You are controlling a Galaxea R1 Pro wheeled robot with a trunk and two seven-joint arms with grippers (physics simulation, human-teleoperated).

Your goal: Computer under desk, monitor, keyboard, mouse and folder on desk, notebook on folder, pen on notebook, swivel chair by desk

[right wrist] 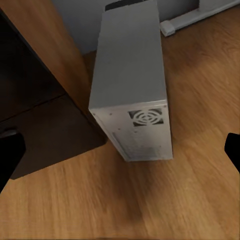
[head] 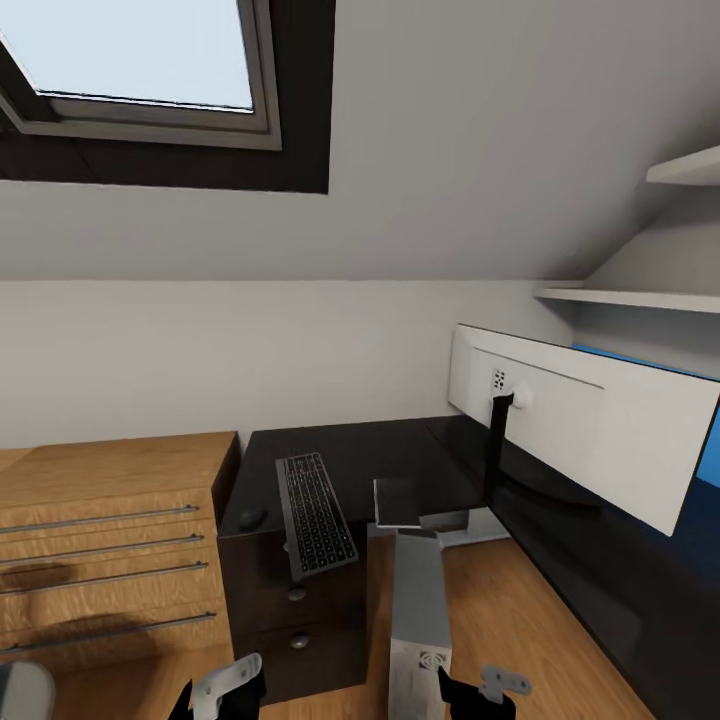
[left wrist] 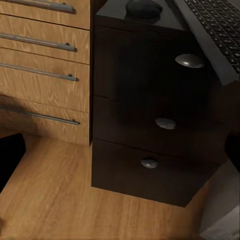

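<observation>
Spanning the corner, the desk (head: 390, 450) carries the monitor (head: 590, 420) turned white back outward, with the keyboard (head: 316, 512) overhanging the front edge above the drawers and the mouse (head: 251, 518) just beside it. The computer (head: 418, 610) stands in the gap below. Both grippers, left (head: 222, 690) and right (head: 488, 690), hang low, spread wide and empty. A careless nudge could tip the keyboard off; floor room between tower and drawers looks tight.

Worktop (head: 400, 450): glossy black, smooth, reflective; its drawer fronts (left wrist: 145, 125) dark matt with domed brushed-metal knobs (left wrist: 190, 61); cabinet (head: 110, 540) beside it light wood grain with thin metal bar handles; floor (right wrist: 190, 200) wood, satin sheen; computer (right wrist: 132, 85) below right tool, matt pale grey casing; keyboard (head: 316, 514) matt black; monitor (head: 590, 425) back smooth white plastic.
</observation>
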